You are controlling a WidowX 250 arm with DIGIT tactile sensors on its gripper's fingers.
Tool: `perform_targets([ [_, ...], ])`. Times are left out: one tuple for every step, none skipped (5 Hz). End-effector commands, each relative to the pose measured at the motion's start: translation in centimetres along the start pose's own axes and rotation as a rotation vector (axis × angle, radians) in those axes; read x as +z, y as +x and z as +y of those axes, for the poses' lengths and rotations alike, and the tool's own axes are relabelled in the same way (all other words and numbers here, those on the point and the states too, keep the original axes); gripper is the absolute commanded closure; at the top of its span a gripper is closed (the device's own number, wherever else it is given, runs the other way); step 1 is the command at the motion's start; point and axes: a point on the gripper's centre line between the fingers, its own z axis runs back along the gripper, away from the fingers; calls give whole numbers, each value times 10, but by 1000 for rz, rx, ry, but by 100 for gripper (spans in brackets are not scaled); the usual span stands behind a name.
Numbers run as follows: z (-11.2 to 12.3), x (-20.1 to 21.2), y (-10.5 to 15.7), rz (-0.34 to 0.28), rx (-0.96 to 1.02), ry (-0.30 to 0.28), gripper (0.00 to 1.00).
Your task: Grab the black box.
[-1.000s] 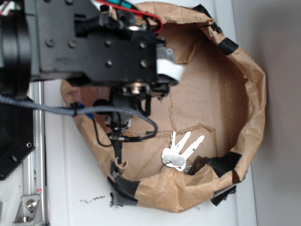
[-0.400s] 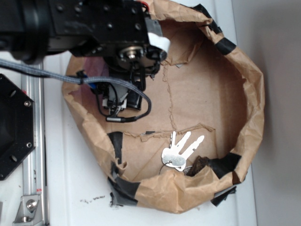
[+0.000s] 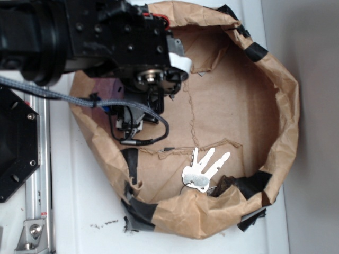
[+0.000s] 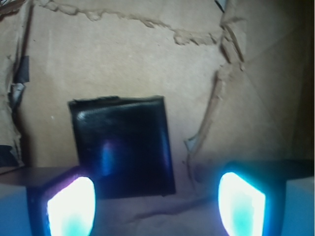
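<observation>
The black box (image 4: 123,145) lies flat on brown paper in the wrist view, square, glossy, with sharp corners. My gripper (image 4: 156,206) is open, its two glowing fingertips (image 4: 71,206) wide apart at the bottom of that view. The box lies just ahead of the gap between the fingertips, slightly left of centre, not yet gripped. In the exterior view the arm (image 3: 106,42) hangs over the upper left of the paper nest (image 3: 238,106) and hides the box.
A bunch of silver keys (image 3: 204,168) lies at the nest's lower middle beside a dark crumpled object (image 3: 225,185). Black tape strips (image 3: 140,214) patch the paper rim. A black hexagonal plate (image 3: 16,153) and a metal rail (image 3: 37,211) stand at left.
The arm has drawn up and left across the nest, uncovering the lower left paper and its tape strip. Keys have not moved.
</observation>
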Motion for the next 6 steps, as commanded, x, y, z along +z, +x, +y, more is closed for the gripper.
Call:
perform_targets([
  [2,5,-1,-30,-3,13,0],
  [-5,5,-1,-56,-11,-2,0],
  [-6,-2,8,-78,12,-24,0],
  [-6,-17,20,-52,11,5,0],
  [-10,-30,29,-34,-1,-4,0],
  [-31,-41,32,-20,-47,-27,0],
])
